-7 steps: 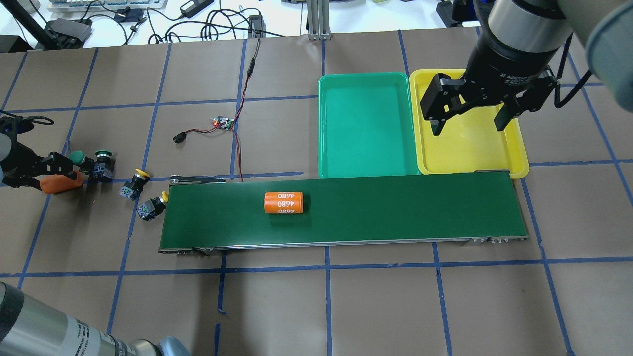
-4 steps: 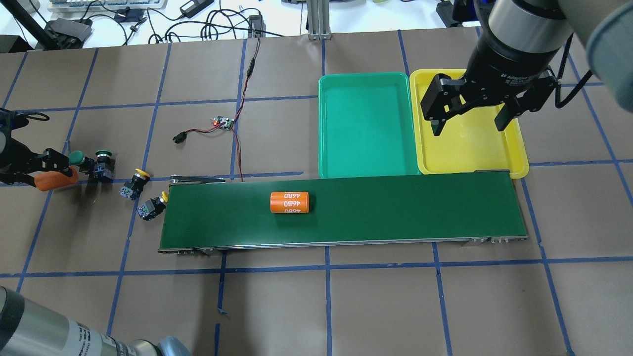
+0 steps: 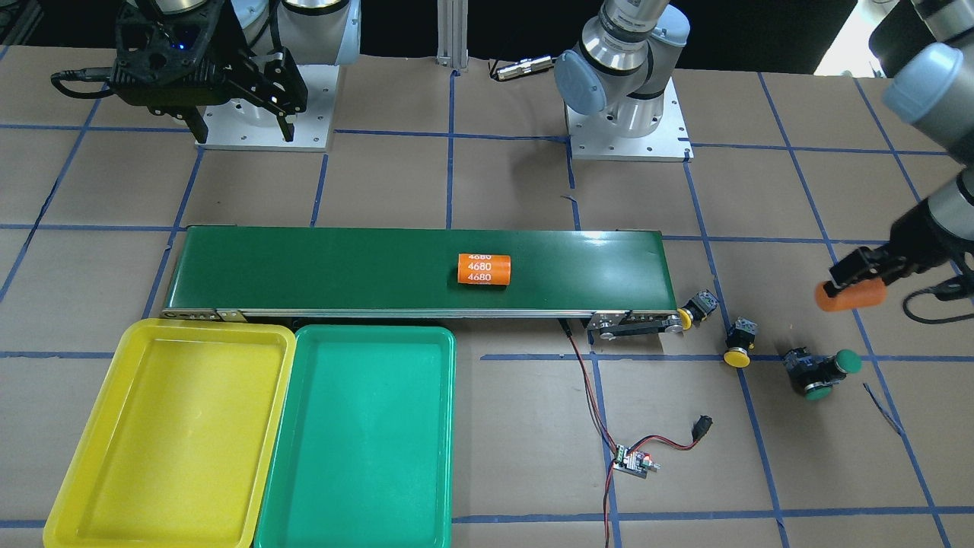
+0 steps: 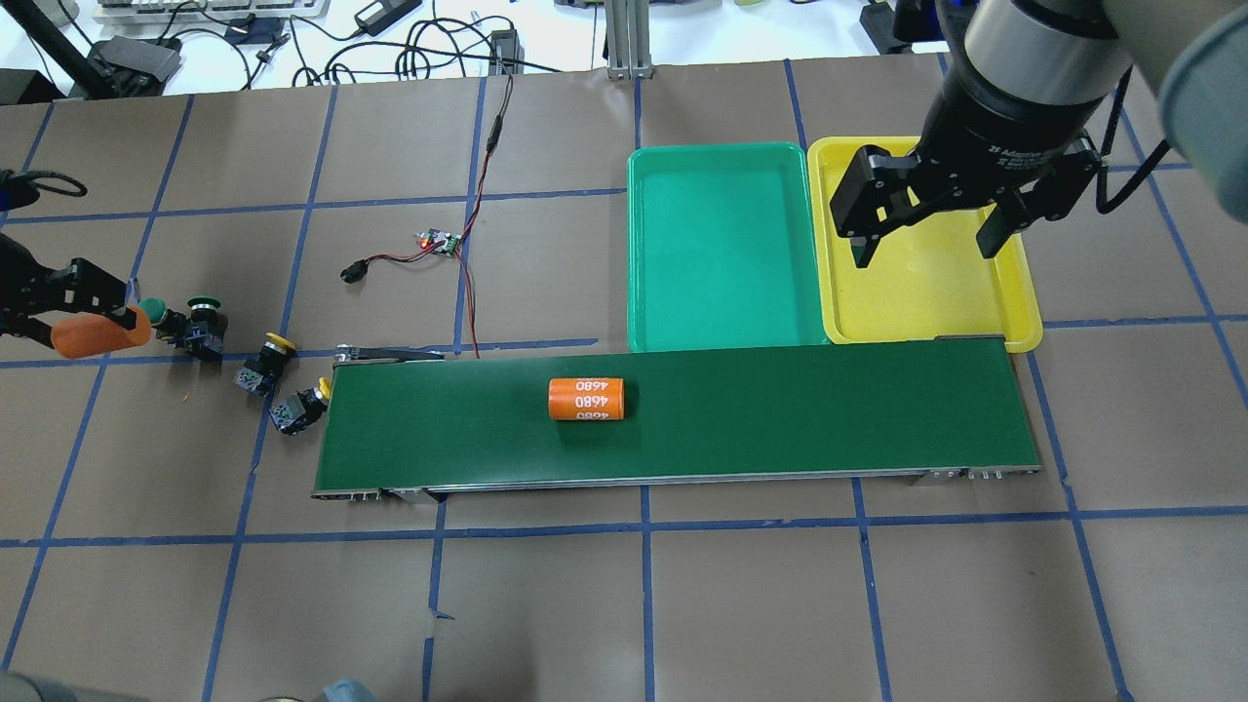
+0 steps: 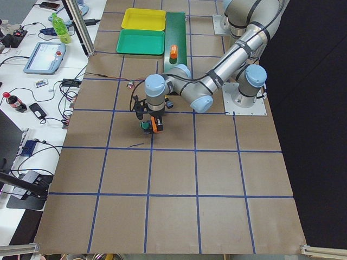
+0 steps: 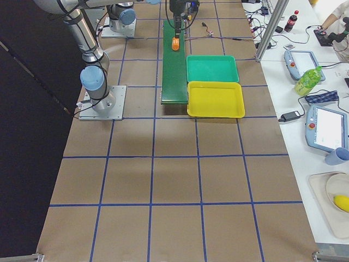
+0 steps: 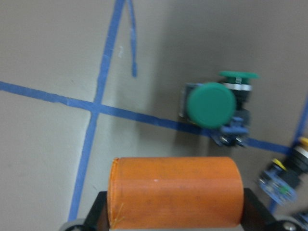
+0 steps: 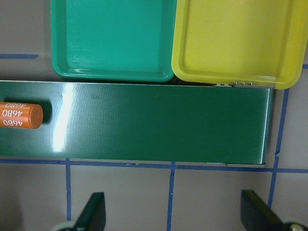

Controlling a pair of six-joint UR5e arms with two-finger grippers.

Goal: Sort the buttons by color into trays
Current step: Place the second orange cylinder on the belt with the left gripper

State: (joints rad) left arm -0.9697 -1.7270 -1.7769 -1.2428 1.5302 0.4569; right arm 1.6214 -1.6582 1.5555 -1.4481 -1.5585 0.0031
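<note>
Two green buttons (image 4: 151, 312) (image 4: 205, 306) and two yellow buttons (image 4: 278, 342) (image 4: 323, 390) lie on the table left of the belt's end. My left gripper (image 4: 86, 320) is shut on a plain orange cylinder (image 4: 99, 334), just left of the green buttons and above the table. The left wrist view shows that cylinder (image 7: 174, 192) between the fingers, with a green cap (image 7: 211, 105) beyond it. The green tray (image 4: 721, 244) and the yellow tray (image 4: 926, 292) stand side by side, both bare. My right gripper (image 4: 926, 234) hangs open and empty, high over the yellow tray.
A long dark green conveyor belt (image 4: 780, 409) runs in front of the trays, with an orange cylinder marked 4680 (image 4: 585, 399) lying on it. A small circuit board with red and black wires (image 4: 439, 242) lies behind the belt's left end.
My left gripper has lifted the plain orange cylinder, away from the green buttons. The 4680 cylinder has moved right along the belt. The right gripper has stayed put.
</note>
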